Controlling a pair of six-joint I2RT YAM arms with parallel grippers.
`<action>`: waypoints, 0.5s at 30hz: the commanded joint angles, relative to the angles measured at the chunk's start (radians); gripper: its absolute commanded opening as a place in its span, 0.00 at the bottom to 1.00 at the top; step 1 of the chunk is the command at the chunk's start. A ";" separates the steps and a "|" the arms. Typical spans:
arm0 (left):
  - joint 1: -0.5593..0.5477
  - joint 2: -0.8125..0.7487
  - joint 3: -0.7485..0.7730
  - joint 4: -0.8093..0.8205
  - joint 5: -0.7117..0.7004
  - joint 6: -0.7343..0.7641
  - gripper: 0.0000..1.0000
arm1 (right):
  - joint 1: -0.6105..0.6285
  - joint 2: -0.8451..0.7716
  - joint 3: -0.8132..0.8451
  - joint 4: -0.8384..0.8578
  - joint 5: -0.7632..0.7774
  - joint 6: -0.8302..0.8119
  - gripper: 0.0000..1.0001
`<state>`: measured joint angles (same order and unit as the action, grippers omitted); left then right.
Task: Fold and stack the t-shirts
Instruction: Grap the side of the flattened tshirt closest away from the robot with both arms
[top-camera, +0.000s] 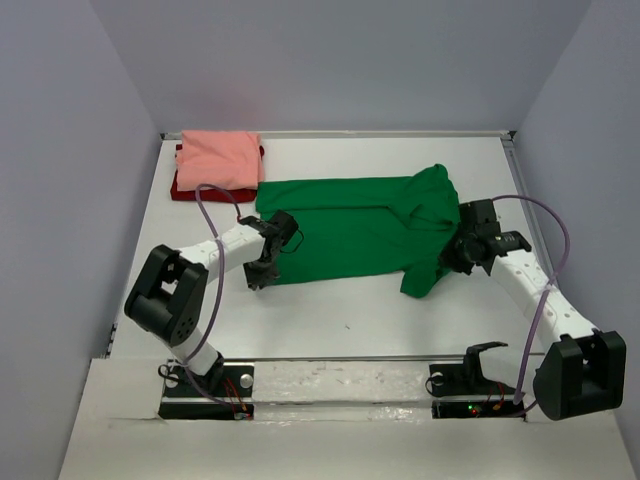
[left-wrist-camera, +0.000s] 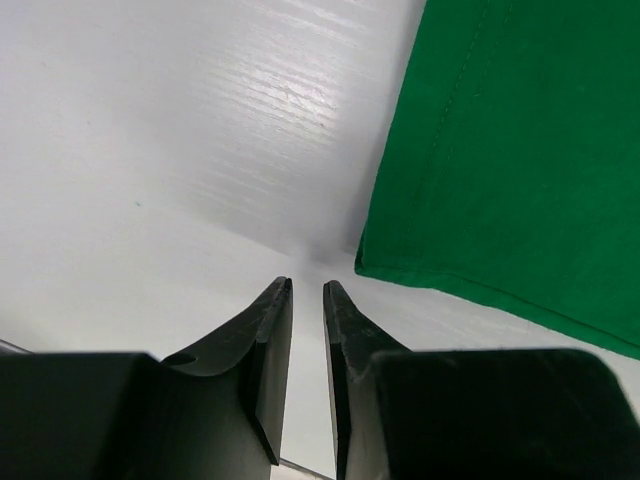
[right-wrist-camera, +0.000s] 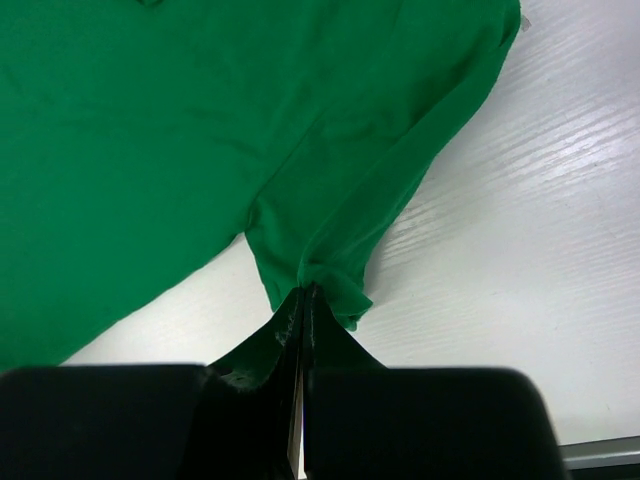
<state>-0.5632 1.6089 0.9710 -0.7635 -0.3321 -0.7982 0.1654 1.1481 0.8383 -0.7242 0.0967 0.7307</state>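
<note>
On the right, the right gripper (right-wrist-camera: 303, 293) clamped a sleeve of the soft bright green cotton t-shirt (top-camera: 345, 235); the left gripper (left-wrist-camera: 307, 290) stood slightly parted, empty. Limp fabric would probably sag, so hem corners seemed the best holds.

both arms are being shown as white link shells joined by black housings. on the left arm (top-camera: 215, 250) and the right arm (top-camera: 540, 295) alike, a big rounded black joint block (top-camera: 165, 295) is being carried near the foot. a thin mauve-grey cable (top-camera: 205, 200) is being run along each arm, and the right cable (top-camera: 555, 235) is being looped wide. black base plates (top-camera: 200, 392) are being shown under each arm, with red and orange wires (top-camera: 236, 400) beside the left plate and small green and red lights (top-camera: 478, 408) beside the right. the fingers (left-wrist-camera: 270, 345) are being shown matte black, flat-faced and tapering to narrow tips. pale scuffs are being seen on the right fingers (right-wrist-camera: 245, 370).
</note>
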 joint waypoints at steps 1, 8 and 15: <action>-0.006 0.002 0.028 -0.024 -0.029 -0.006 0.30 | 0.002 -0.033 0.007 0.039 -0.029 -0.020 0.00; -0.006 -0.096 0.041 0.043 0.062 0.045 0.34 | 0.002 -0.018 -0.016 0.048 -0.045 -0.027 0.00; -0.006 -0.115 0.049 0.027 0.033 0.031 0.52 | 0.002 -0.013 -0.010 0.043 -0.049 -0.033 0.00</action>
<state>-0.5636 1.5169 0.9859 -0.7235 -0.2703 -0.7628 0.1654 1.1385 0.8196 -0.7170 0.0601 0.7132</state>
